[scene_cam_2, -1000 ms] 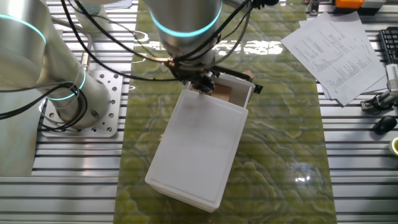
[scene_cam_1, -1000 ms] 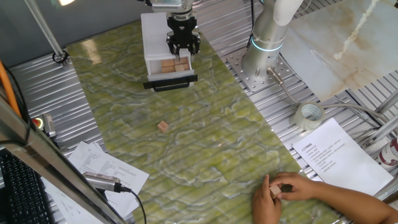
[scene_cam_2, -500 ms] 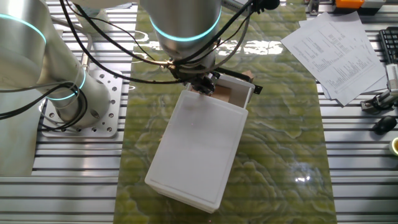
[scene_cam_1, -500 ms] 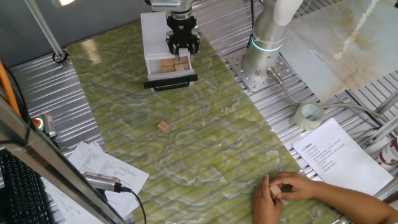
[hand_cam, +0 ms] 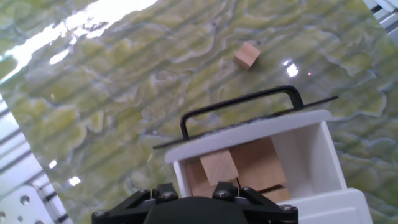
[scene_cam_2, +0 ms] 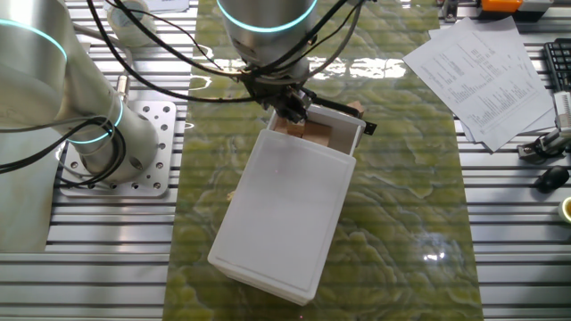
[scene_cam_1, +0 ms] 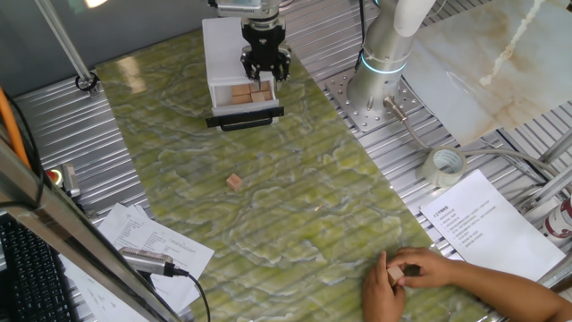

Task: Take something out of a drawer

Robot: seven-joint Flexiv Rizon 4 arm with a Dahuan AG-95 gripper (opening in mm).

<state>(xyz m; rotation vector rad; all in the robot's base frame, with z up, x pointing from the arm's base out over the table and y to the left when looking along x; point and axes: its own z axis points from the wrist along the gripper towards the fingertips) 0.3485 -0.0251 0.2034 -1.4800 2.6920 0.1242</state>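
The drawer [scene_cam_1: 241, 100] stands pulled out of its white box [scene_cam_2: 284, 209] near the far edge of the desk [scene_cam_1: 295, 197], its black bar handle [hand_cam: 239, 107] facing the open middle of the green mat. Several tan wooden blocks lie inside; in the hand view one block [hand_cam: 219, 167] sits directly below the camera, close behind the drawer's front wall, with others packed beside and behind it. The pincer [scene_cam_1: 265, 73] hangs just above the drawer's contents; its fingertips are hidden in the hand view, but a fixed view shows it partly open with no block between its fingers. The step in hand looks like picking one block from the tray. To do it well, the fingers should straddle a single block across free faces, not the faces pressed against its neighbours, and stay clear of the front wall and side rims so the light tray is not dragged. Lift straight up until clear of the handle. Another block [scene_cam_1: 234, 182] lies loose mid-desk, and a person's hand [scene_cam_1: 416, 273] rests at the near edge.
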